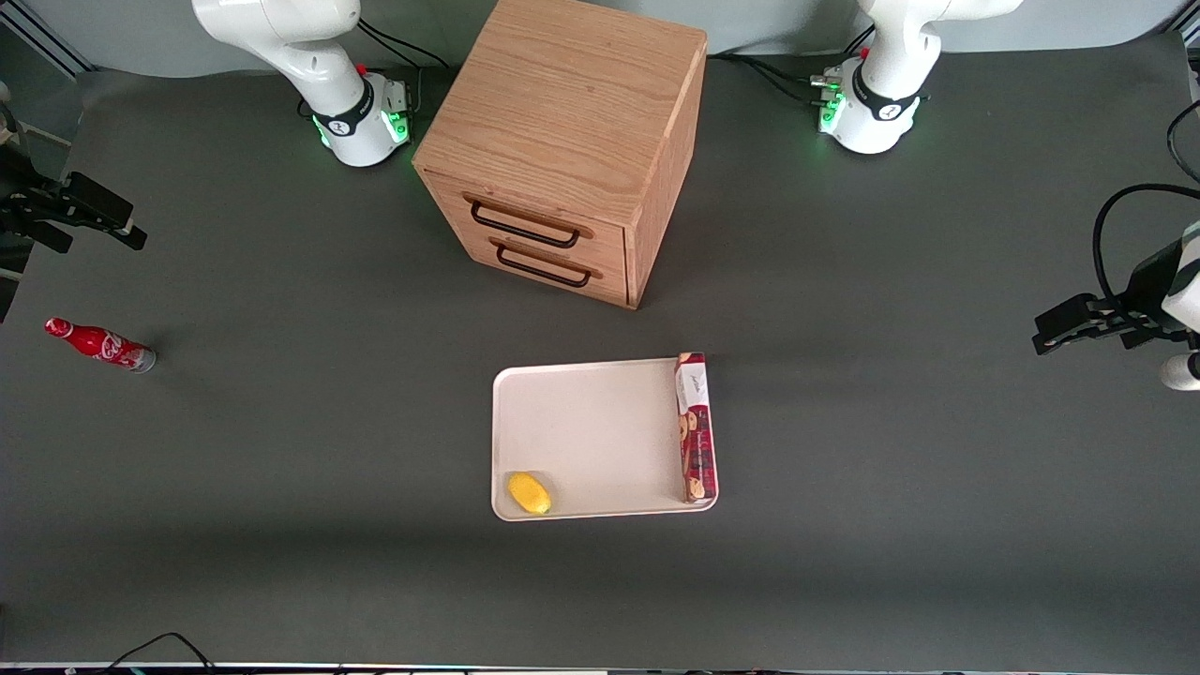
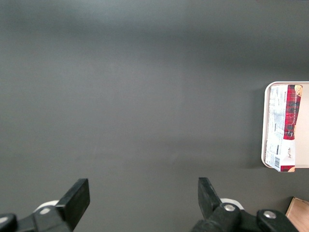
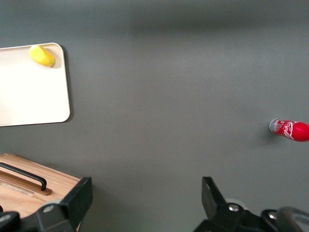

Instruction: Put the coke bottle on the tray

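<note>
The coke bottle (image 1: 98, 344), small and red with white lettering and a silvery base, lies on its side on the dark table toward the working arm's end. It also shows in the right wrist view (image 3: 290, 130). The cream-white tray (image 1: 591, 431) lies mid-table, nearer the front camera than the cabinet; its corner shows in the right wrist view (image 3: 29, 92). My right gripper (image 1: 103, 217) hangs above the table, farther from the front camera than the bottle and apart from it. In the right wrist view the gripper (image 3: 145, 203) is open and holds nothing.
A yellow lemon (image 1: 530, 493) and a long red cookie box (image 1: 695, 427) lie on the tray. A wooden drawer cabinet (image 1: 572, 141) with two black handles stands at the back middle. Cables run along the table's edges.
</note>
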Action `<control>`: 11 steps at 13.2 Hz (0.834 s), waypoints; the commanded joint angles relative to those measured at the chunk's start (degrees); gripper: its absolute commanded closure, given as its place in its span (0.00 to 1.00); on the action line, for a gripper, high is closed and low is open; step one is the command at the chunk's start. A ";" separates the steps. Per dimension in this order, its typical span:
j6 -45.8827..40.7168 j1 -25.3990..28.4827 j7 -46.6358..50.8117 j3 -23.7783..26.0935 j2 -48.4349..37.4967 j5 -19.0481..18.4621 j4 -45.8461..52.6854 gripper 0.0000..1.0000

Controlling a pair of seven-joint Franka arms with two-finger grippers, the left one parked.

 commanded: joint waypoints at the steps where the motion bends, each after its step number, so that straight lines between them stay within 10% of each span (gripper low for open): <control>1: -1.47 -0.63 -0.75 -0.97 0.86 -0.81 1.89 0.00; 11: -1.66 -1.78 -11.64 -19.14 4.01 -7.04 2.15 0.00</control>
